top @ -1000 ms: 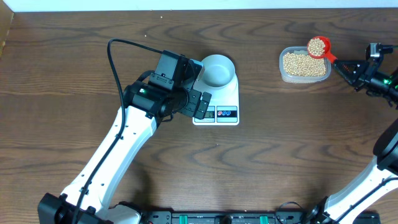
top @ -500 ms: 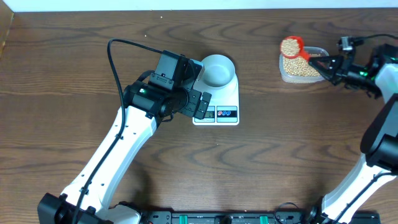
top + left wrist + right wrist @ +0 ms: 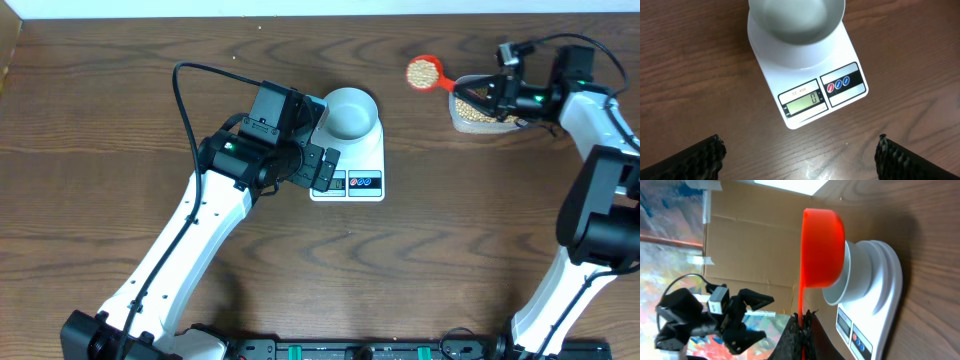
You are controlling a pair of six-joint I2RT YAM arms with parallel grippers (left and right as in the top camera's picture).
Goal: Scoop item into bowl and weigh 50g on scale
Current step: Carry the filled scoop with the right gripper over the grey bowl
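The pale bowl stands empty on the white scale; in the left wrist view the scale shows 0 on its display and the bowl sits at its far end. My right gripper is shut on the handle of a red scoop full of beige beans, held above the table between the tub and the bowl. In the right wrist view the scoop hangs ahead of the shut jaws. My left gripper is open and empty, just left of the scale.
A clear plastic tub of beans stands at the back right, partly under my right gripper. The left arm lies over the table left of the scale.
My right gripper has carried the loaded scoop leftward, from above the tub to a spot over the table toward the bowl. The left arm has not moved.
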